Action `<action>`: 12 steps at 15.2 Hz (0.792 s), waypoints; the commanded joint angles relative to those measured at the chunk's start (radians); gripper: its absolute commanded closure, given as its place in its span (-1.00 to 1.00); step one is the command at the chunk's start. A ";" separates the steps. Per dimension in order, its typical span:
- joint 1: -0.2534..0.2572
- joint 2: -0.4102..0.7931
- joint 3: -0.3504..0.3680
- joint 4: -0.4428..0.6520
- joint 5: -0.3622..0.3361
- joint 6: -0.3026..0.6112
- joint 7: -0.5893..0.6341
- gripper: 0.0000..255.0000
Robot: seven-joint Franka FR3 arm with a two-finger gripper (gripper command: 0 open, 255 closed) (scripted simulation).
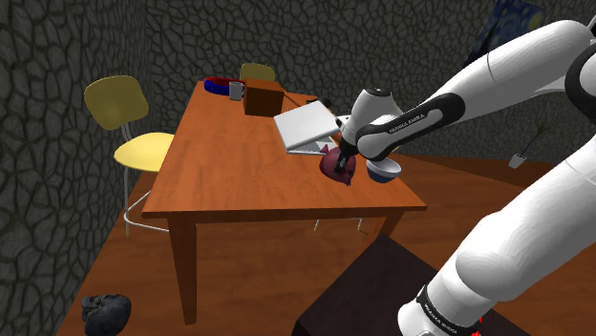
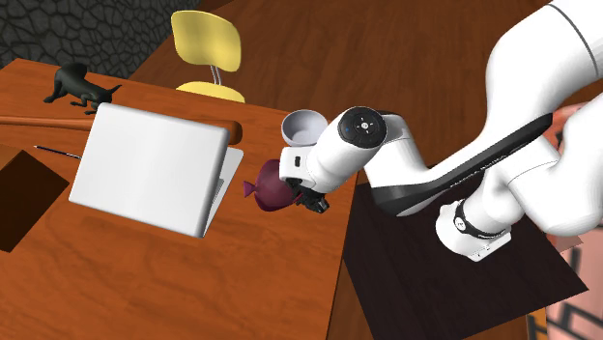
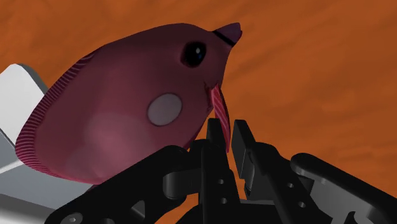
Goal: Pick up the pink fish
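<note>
1. My gripper (image 3: 228,132) is pinched nearly closed on the fish (image 3: 127,108), clasping its thin fin.
2. In the shoulder view the fish is right of centre, by the table's (image 1: 229,162) right edge.
3. Just above it: laptop (image 1: 306,129).

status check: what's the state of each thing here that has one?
pink fish: clasped by one fin; cannot tell whether it is off the table
gripper: shut on the pink fish's fin
laptop: open
bowl: upright, empty
mug: upright
</note>
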 commanded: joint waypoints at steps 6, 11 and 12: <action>0.008 -0.044 0.000 0.020 0.023 -0.065 -0.025 1.00; 0.017 -0.090 0.001 0.050 0.045 -0.140 -0.049 1.00; 0.019 -0.098 0.001 0.057 0.049 -0.155 -0.053 1.00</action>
